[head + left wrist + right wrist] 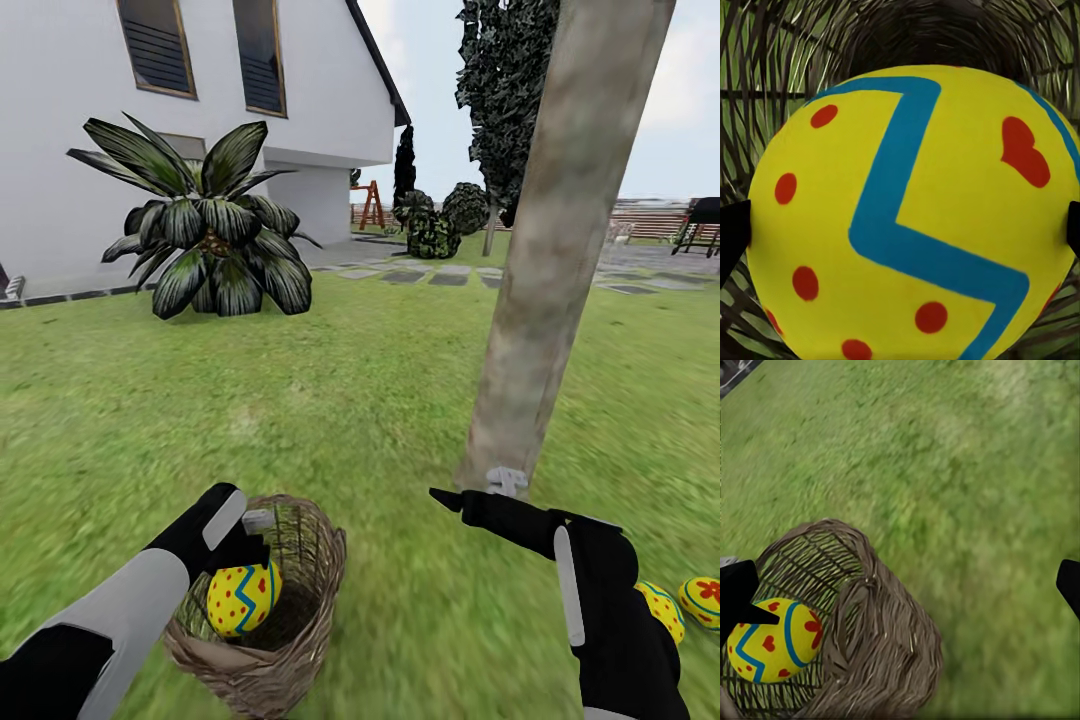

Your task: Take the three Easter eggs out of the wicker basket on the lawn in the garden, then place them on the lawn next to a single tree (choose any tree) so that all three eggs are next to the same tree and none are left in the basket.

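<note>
Taking the tree [560,250] as the landmark and reading from the left: the wicker basket [300,640] sits on the lawn [330,400] off to the left of the trunk's foot and nearer the robot, and the left gripper [240,545] reaches down over its rim. The last egg in the basket [243,597] is raised about level with the rim rather than lying on the bottom, which I judge to mean the gripper has it pinched and is lifting it out. The left wrist view backs this up: the egg [911,214] sits squarely between the two dark fingertips [733,240], one at each flank and touching or all but touching its sides (the exact contact is hard to read), with woven wicker behind it. So the egg lies directly in the left gripper's grasp, inside the mouth of the basket. To the right, the right gripper [475,495] hangs low just in front of the base of the trunk with its fingers spread apart and nothing between them; its wrist view looks back over the grass at the basket [870,637] and the held egg [772,641]. Farther right, two eggs [660,608] [702,600] rest on the grass near the trunk's foot, partly hidden behind the right forearm. They were presumably set there so that all three end up by this one tree.
</note>
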### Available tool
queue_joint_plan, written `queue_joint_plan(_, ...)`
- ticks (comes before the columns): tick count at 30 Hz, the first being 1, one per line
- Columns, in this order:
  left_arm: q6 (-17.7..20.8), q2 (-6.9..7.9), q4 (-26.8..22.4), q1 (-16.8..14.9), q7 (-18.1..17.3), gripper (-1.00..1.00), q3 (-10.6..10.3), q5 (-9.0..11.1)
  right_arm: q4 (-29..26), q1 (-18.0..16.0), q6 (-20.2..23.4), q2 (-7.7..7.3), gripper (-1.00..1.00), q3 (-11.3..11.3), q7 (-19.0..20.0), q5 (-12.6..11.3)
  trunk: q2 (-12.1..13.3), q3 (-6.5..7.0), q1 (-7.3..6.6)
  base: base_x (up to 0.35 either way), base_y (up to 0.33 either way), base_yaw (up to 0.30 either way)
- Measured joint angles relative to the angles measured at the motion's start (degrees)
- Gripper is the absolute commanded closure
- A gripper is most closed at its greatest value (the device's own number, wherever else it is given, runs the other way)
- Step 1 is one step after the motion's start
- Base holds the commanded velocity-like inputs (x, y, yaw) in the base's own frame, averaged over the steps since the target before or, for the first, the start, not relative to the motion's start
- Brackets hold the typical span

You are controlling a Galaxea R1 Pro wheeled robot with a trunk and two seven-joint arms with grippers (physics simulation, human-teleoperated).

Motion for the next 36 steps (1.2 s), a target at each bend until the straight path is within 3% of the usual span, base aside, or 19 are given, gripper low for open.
queue_joint_plan(21,0.0,0.0,-0.2,0.0,0.0,1.0,0.0,0.0,0.0,0.0,0.0,0.0,-1.0,0.0,0.0,0.0,0.2,4.21,-0.5,-0.002,0.0,0.0)
queue_joint_plan(30,0.0,0.01,-7.4,0.0,0.0,1.0,0.0,-0.1,0.0,0.0,0.0,0.0,-1.0,0.0,0.0,0.0,0.4,6.2,-0.74,0.0,0.0,0.0)
queue_joint_plan(36,0.0,0.07,-8.1,0.0,0.0,1.0,-0.1,-0.2,0.0,0.0,0.0,-0.06,-1.0,0.0,0.0,0.0,2.8,7.28,-2.05,0.0,0.0,0.0)
